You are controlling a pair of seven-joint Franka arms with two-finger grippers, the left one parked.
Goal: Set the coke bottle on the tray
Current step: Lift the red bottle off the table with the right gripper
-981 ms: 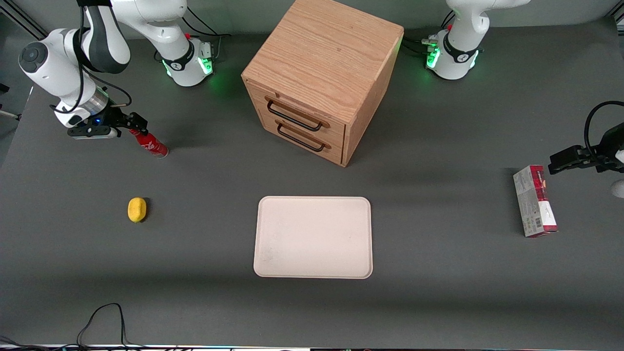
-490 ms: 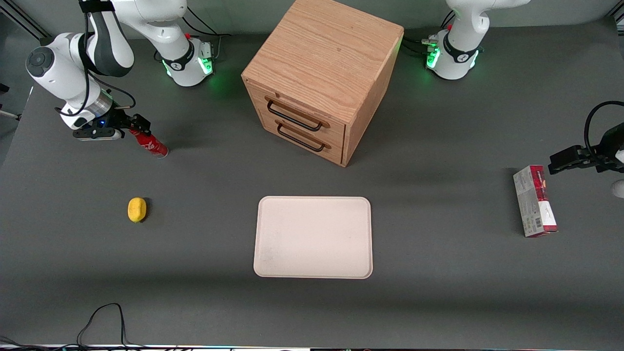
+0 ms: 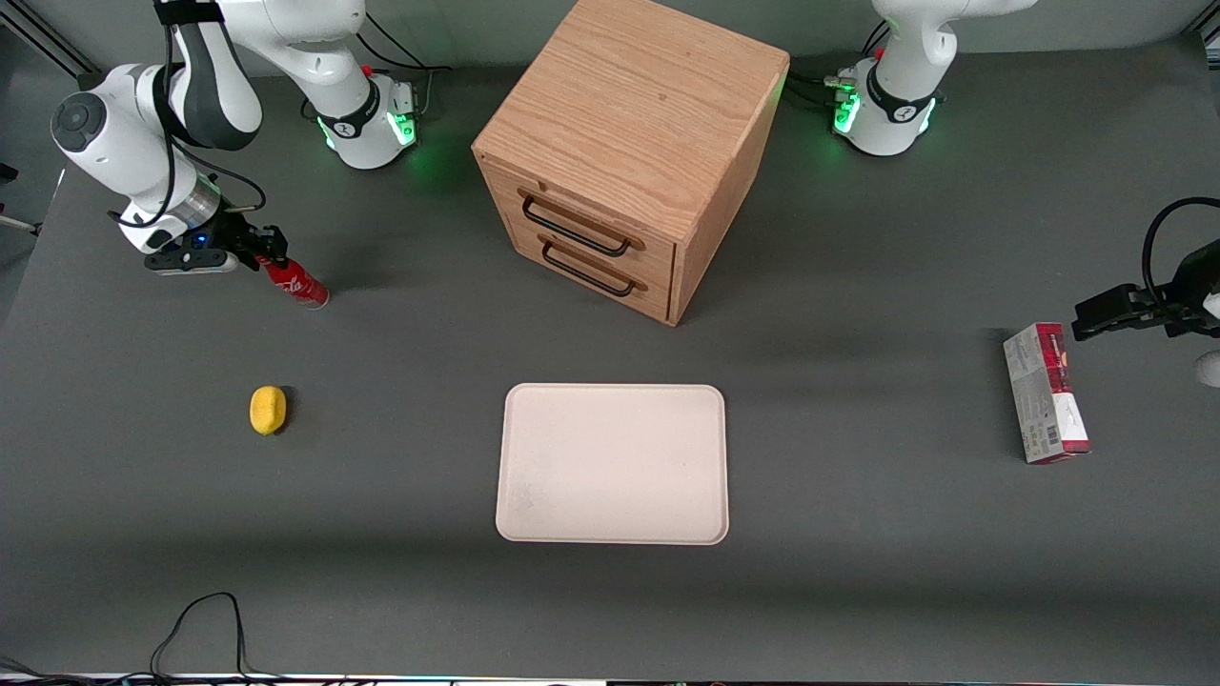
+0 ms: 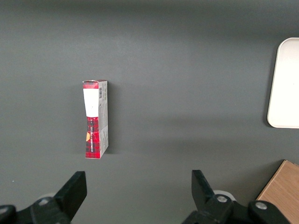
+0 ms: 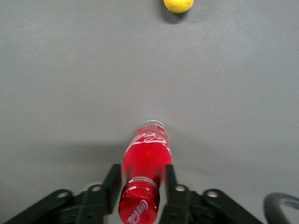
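The coke bottle (image 3: 295,282), slim and red with a white script logo, stands on the grey table toward the working arm's end. My right gripper (image 3: 271,246) is at its upper part, with one finger on each side of the neck. In the right wrist view the gripper (image 5: 141,171) has its fingers (image 5: 113,179) closing on the bottle (image 5: 146,156) just below the red cap, and the base rests on the table. The cream tray (image 3: 612,464) lies flat near the table's middle, nearer the front camera than the bottle, with nothing on it.
A yellow lemon (image 3: 268,410) lies nearer the front camera than the bottle; it also shows in the right wrist view (image 5: 178,4). A wooden drawer cabinet (image 3: 629,152) stands farther back than the tray. A red-and-grey carton (image 3: 1045,393) lies toward the parked arm's end.
My right arm has shifted slightly and the fingers have drawn in around the bottle's neck. The bottle's base has stayed in the same spot on the table.
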